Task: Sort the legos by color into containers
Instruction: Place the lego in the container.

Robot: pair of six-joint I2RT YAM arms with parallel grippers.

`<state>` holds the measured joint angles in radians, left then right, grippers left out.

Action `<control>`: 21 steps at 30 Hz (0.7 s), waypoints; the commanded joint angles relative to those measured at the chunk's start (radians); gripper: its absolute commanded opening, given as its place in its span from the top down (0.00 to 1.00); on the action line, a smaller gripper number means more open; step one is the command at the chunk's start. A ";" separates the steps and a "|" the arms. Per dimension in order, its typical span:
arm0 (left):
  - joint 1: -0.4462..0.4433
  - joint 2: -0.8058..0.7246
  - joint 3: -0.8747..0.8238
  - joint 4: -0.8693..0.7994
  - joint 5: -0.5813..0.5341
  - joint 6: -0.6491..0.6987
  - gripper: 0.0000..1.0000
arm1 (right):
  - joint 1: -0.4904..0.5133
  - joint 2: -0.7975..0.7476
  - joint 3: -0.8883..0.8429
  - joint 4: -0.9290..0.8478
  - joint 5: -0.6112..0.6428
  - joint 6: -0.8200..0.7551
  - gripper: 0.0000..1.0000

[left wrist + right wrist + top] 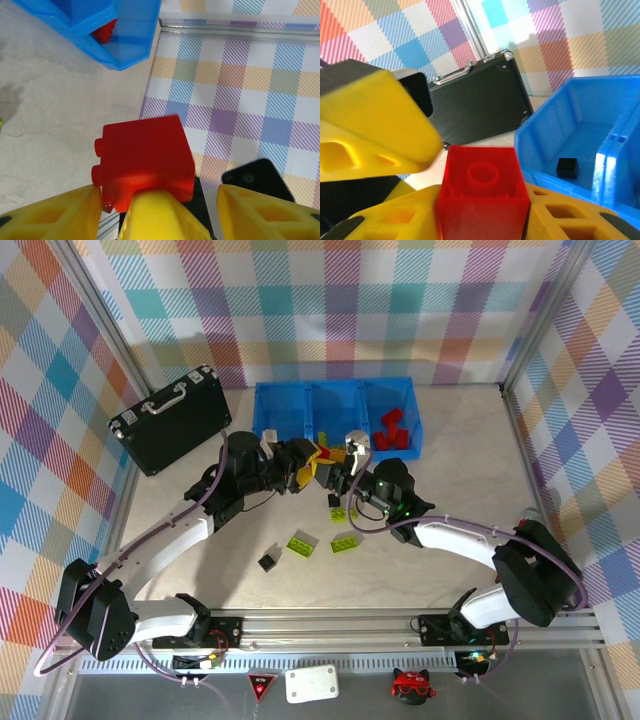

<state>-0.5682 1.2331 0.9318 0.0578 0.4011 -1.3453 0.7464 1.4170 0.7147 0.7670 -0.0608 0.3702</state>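
With right pincer [482, 220], closes on red brick [482, 195], off worktop [470, 440], just before blue tray [335, 386]. With left pincer [159, 195], gapes wide, empty, facing same brick. Elsewhere: green bricks [302, 541] and black cubes [268, 561] on worktop, red ones [392, 430] in right compartment [388, 395].

One bright blue plastic tray [282, 410] has three square compartments [335, 412]. Three lime-green studded plastic bricks [302, 540] show clearly, with two tiny black plastic cubes [268, 561] loose and another black cube [567, 167] binned. One red studded plastic brick [145, 155] sits apart; the binned red bricks [392, 430] are too bunched to count. One black hard case [170, 420].
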 commanded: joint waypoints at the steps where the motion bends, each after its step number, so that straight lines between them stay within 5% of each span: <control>1: 0.011 -0.045 -0.009 -0.019 0.012 0.002 0.30 | -0.004 -0.034 0.032 -0.059 0.057 -0.035 0.58; 6: 0.041 -0.086 0.013 -0.127 -0.006 0.080 0.21 | -0.047 -0.064 0.068 -0.252 0.068 -0.066 0.59; 21: 0.103 -0.169 0.034 -0.426 -0.068 0.301 0.20 | -0.280 -0.043 0.190 -0.670 0.001 -0.062 0.65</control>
<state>-0.4747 1.0851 0.9329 -0.2691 0.3500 -1.1286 0.5114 1.3678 0.8360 0.2089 -0.0505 0.3233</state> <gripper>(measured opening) 0.796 0.352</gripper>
